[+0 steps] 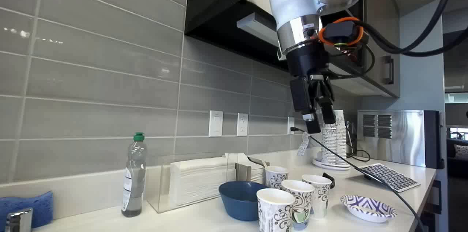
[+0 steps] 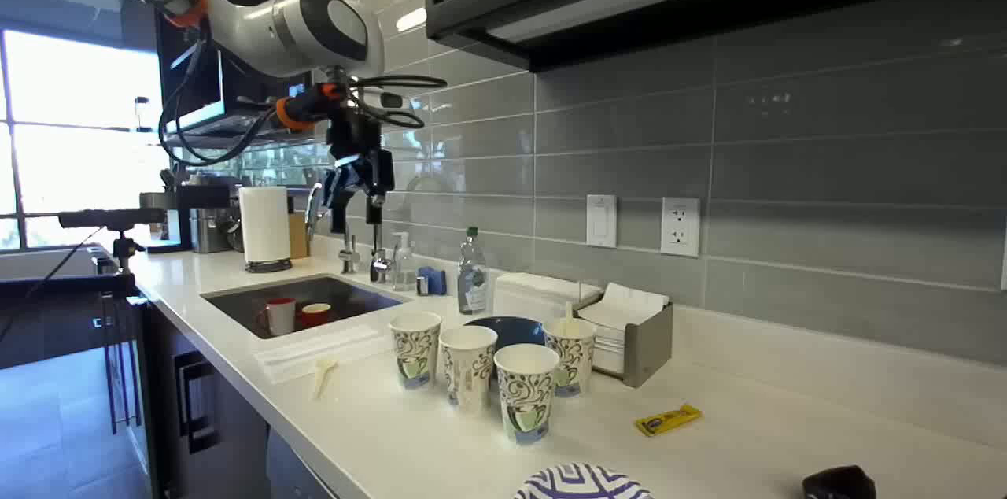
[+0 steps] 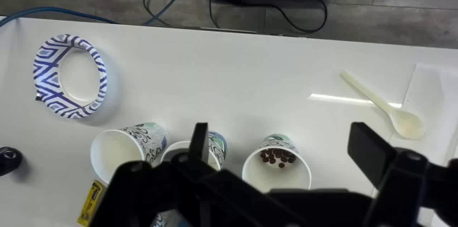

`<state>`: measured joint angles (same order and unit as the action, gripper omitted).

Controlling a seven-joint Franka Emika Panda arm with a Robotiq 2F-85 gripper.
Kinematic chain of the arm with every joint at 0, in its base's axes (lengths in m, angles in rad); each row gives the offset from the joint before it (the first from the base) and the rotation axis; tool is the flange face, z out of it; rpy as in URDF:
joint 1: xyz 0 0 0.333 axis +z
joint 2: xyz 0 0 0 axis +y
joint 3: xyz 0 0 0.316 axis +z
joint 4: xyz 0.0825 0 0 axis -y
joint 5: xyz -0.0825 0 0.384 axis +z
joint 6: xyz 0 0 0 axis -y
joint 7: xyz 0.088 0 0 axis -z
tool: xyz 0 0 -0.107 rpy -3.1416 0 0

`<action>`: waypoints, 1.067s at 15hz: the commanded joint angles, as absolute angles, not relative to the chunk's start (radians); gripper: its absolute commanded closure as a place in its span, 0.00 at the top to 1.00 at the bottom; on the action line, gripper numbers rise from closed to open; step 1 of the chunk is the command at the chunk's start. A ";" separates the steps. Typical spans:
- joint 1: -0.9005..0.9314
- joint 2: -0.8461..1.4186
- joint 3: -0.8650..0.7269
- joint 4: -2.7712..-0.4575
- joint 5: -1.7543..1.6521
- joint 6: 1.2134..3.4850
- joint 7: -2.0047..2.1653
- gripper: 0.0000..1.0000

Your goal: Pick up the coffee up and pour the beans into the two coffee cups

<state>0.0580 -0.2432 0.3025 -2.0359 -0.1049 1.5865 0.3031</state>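
High over the white counter (image 3: 229, 73), the black gripper (image 2: 356, 217) hangs from the robot arm (image 2: 275, 27) and points down. Its two fingers (image 3: 368, 155) are spread wide — they hold nothing. The cup with beans (image 3: 266, 177) stands upright on the counter, well below, and the wrist view shows it in the gap between the fingers. Small brown beans (image 3: 277, 155) lie at its bottom. Next to it stands a second cup (image 2: 469, 373), then a third cup (image 2: 525, 404), both upright and white with the same dark swirls. In the wrist view a finger hides part of the second cup, so I cannot tell if the second and third cups touch. Farther back, just beside the napkin box (image 2: 649, 345), a fourth cup (image 2: 572, 365) has a pale stick (image 2: 568, 318) poking up out of it. A blue bowl (image 1: 234, 204) sits behind the cups, near the white napkins (image 1: 199, 179), and a bottle with a green top (image 1: 134, 179) stands by the napkins' end. On the side toward the sink (image 2: 236, 306), a pale spoon (image 3: 408, 123) lies on the counter. On the opposite side — past the third cup — sits a low white bowl with purple zigzags (image 3: 46, 73). A yellow packet (image 2: 667, 420) lies flat near the napkin box.
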 commanded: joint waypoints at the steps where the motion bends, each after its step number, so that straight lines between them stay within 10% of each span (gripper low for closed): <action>1: 0.092 -0.239 0.273 -2.032 -0.111 1.582 0.310 1.00; 16: 0.065 -0.241 0.237 -2.132 -0.074 1.769 0.496 1.00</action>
